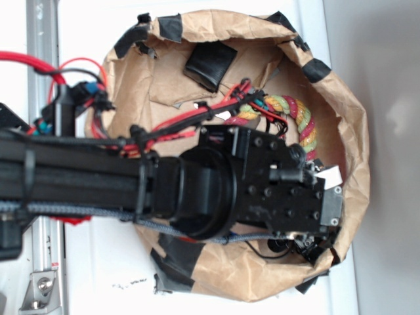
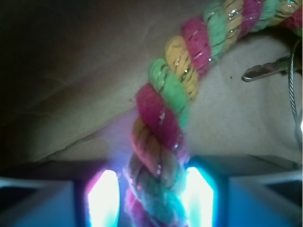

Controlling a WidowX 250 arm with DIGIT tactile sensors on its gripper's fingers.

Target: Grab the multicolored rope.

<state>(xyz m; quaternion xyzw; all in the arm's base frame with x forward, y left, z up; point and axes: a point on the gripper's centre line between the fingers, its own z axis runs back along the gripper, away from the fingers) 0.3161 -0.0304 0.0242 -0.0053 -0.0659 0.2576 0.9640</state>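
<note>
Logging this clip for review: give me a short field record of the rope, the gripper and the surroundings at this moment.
target: multicolored rope, twisted red, yellow and green strands, curved
container: brown paper bag, rim patched with black tape, rope lying inside
gripper: gripper lowered into the bag, one finger on each side of the rope
grip state: fingers hug the rope in the wrist view; firm clamping cannot be told
nearby: metal clip on a thin wire beside the rope
exterior view: arm hides most of the bag floor
</note>
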